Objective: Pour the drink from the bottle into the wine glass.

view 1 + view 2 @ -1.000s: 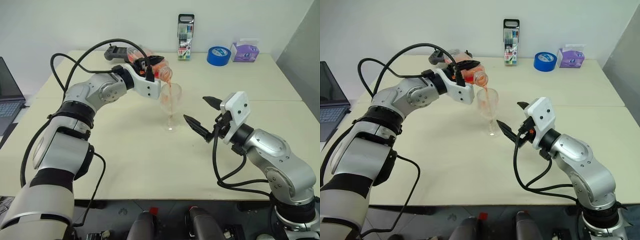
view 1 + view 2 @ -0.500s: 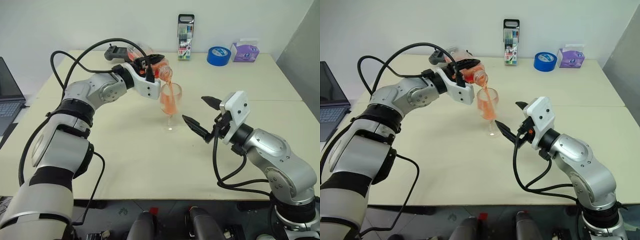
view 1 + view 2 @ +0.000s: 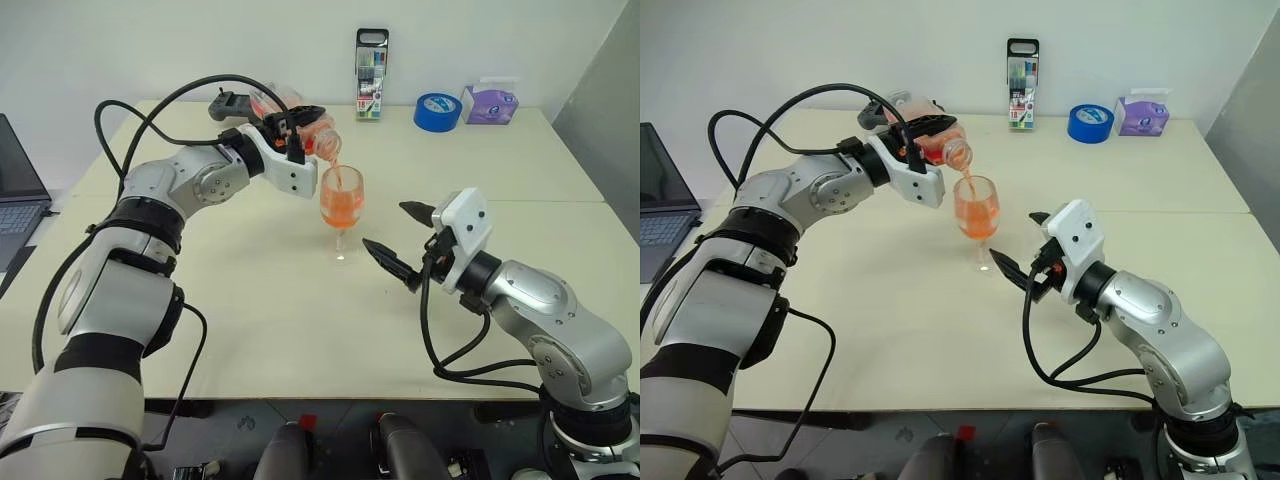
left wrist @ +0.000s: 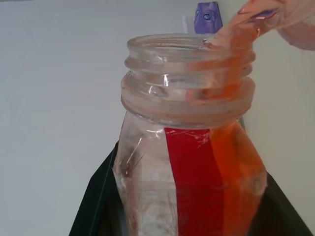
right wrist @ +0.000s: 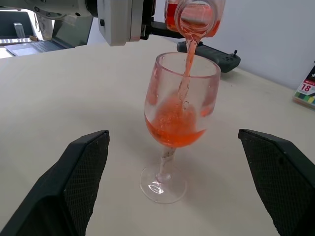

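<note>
Since a second ago the level of the drink (image 5: 172, 129) in the wine glass (image 3: 341, 200) has risen from a faint trace to about half the bowl, so the pour is judged well under way, with liquid left in the bottle (image 3: 318, 137). The bottle is held tipped, pinched in the left gripper (image 3: 296, 128), its open mouth just above the glass rim, and a thin orange stream is seen falling into the bowl. The glass stands upright on the table (image 3: 250, 300). The right gripper (image 3: 405, 240) is kept spread wide, near the glass but apart from it. In the right wrist view the stream and the glass foot are shown; in the left wrist view the bottle's threaded neck and red strip (image 4: 189, 177) are shown close up.
</note>
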